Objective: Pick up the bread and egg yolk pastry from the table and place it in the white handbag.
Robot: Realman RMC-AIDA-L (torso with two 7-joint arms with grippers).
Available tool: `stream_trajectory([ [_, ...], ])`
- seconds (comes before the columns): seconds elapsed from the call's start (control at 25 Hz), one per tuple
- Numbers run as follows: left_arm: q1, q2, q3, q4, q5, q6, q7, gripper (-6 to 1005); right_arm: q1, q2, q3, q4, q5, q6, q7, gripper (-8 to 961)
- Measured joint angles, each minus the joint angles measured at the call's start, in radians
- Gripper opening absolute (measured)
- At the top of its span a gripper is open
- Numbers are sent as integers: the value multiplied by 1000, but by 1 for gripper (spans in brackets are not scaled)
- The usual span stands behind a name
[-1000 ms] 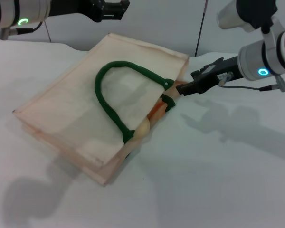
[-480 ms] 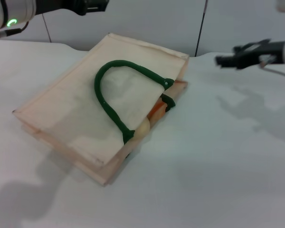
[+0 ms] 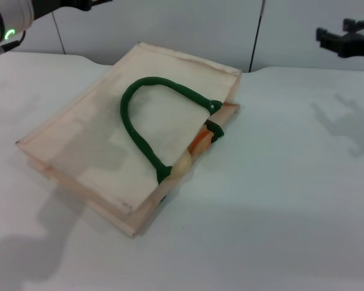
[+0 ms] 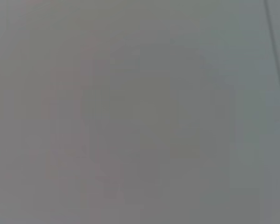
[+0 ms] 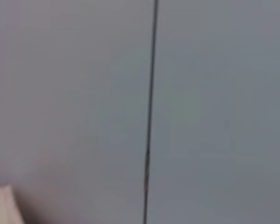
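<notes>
The right gripper (image 3: 327,37) hangs high at the far right edge of the head view, dark and empty, its fingers hard to read, while the left arm (image 3: 12,15) sits raised in the far left corner, its white wrist section and part of its black gripper showing.

White table (image 3: 279,230); grey panelled wall (image 3: 188,27) behind

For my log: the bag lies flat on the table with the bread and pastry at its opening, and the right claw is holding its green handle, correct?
Not quite. In the head view the right claw is up and away, apart from the green handle. The rest holds: the white handbag lies flat on the table, with the bread and egg yolk pastry at its opening.
</notes>
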Motion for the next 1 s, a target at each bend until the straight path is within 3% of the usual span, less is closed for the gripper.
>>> stream_trajectory([
  [0.32, 37, 0, 80, -38, -16, 183, 2, 869, -29, 0, 10, 151, 585, 29, -561, 643],
  [0.64, 55, 1, 144, -88, -34, 359, 0, 860, -25, 0, 16, 278, 1009, 56, -949, 643],
  [0.8, 52, 2, 150, -120, -44, 401, 6, 855, -28, 0, 33, 314, 1169, 54, -1127, 643],
  [1.0, 50, 3, 145, -137, -40, 407, 9, 828, -37, 2, 31, 313, 1237, 40, -1211, 643],
])
